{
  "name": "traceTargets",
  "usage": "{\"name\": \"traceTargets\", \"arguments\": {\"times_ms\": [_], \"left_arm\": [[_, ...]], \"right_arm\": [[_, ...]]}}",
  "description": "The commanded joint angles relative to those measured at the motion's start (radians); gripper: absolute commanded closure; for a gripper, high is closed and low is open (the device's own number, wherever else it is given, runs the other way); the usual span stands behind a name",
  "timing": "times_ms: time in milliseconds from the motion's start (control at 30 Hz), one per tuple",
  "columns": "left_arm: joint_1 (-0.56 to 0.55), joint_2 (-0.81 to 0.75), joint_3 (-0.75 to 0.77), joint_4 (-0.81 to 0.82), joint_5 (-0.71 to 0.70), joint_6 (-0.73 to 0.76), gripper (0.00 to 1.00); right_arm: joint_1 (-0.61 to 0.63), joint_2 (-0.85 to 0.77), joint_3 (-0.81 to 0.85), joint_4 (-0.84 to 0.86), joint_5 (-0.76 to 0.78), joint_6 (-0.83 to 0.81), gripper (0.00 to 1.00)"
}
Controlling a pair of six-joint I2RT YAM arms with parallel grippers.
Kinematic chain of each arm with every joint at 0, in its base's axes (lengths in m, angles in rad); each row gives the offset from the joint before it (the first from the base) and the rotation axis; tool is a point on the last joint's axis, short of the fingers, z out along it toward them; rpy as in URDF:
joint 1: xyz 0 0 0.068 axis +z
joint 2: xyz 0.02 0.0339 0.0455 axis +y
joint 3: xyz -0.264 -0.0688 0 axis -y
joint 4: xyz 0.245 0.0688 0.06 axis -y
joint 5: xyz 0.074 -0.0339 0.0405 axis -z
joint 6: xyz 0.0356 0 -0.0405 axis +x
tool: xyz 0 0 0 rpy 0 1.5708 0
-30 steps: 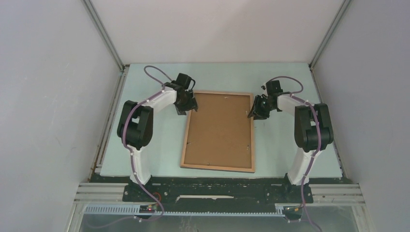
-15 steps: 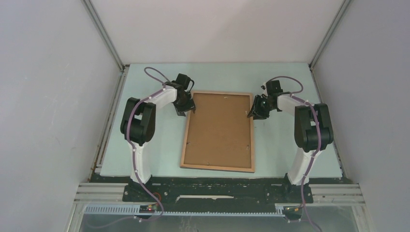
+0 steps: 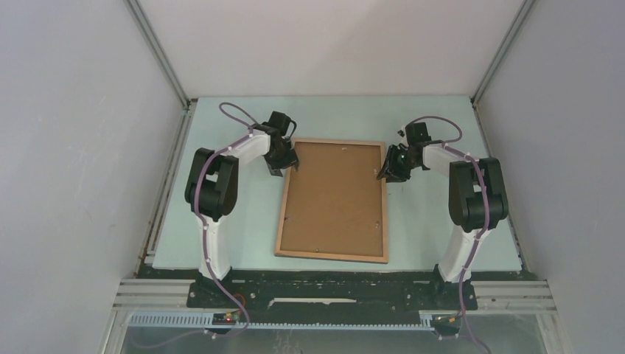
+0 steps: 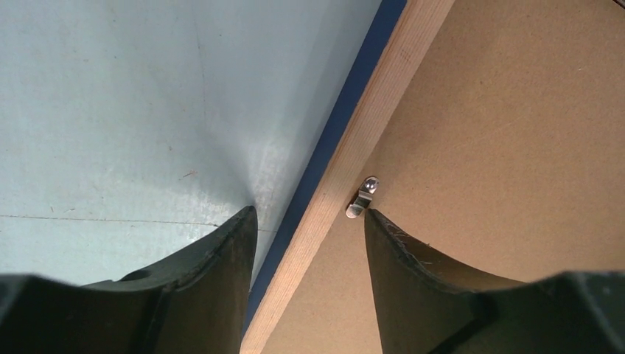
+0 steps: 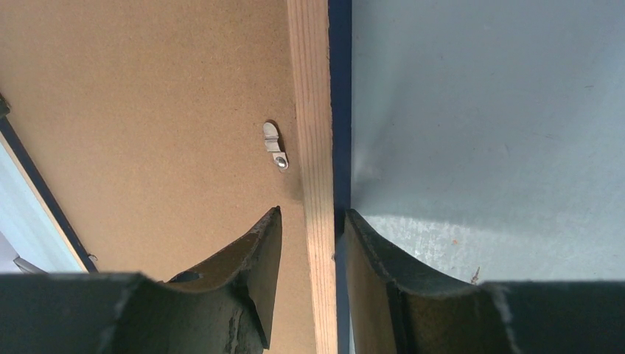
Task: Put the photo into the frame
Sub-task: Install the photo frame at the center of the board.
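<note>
Two arms reach over the frame (image 3: 332,257), lying wood-brown side up mid tabletop (image 3: 250,221), a brown backing board (image 3: 335,199) inside. The left gripper (image 4: 308,212) has jaws wide astride the left rail, beside a metal clip (image 4: 362,199). The right gripper (image 5: 312,212) has jaws narrow about the right rail; clamped or not, I cannot tell.

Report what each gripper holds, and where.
Left gripper: nothing; its fingers straddle the frame's left rail, apart. Right gripper: straddles the right rail; grip cannot be told.
</note>
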Motion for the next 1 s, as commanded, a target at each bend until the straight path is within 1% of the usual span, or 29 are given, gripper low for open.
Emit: {"name": "traceTargets", "arguments": {"times_ms": [0, 200, 433, 567, 633, 733, 900, 967], "left_arm": [[0.006, 0.033, 0.031, 0.002, -0.028, -0.023, 0.42], [0.013, 0.036, 0.033, -0.001, -0.038, -0.039, 0.46], [0.025, 0.030, 0.022, 0.010, -0.051, -0.066, 0.55], [0.039, 0.014, -0.024, 0.072, -0.007, -0.103, 0.58], [0.048, 0.011, -0.048, 0.104, 0.016, -0.127, 0.61], [0.062, -0.011, -0.104, 0.159, 0.018, -0.161, 0.67], [0.083, -0.054, -0.180, 0.254, 0.042, -0.209, 0.73], [0.088, -0.055, -0.185, 0.264, 0.046, -0.214, 0.74]], "right_arm": [[0.010, -0.005, 0.001, 0.028, -0.044, 0.004, 0.56], [0.017, -0.010, 0.002, 0.029, -0.039, 0.000, 0.56], [0.016, -0.010, 0.003, 0.029, -0.039, 0.001, 0.56], [0.017, -0.010, 0.002, 0.029, -0.041, -0.001, 0.56], [0.016, -0.009, 0.001, 0.029, -0.043, 0.000, 0.56], [0.016, -0.010, 0.002, 0.031, -0.045, -0.001, 0.56], [0.017, -0.010, 0.002, 0.031, -0.044, -0.002, 0.56], [0.017, -0.010, 0.001, 0.031, -0.045, -0.002, 0.56]]}}
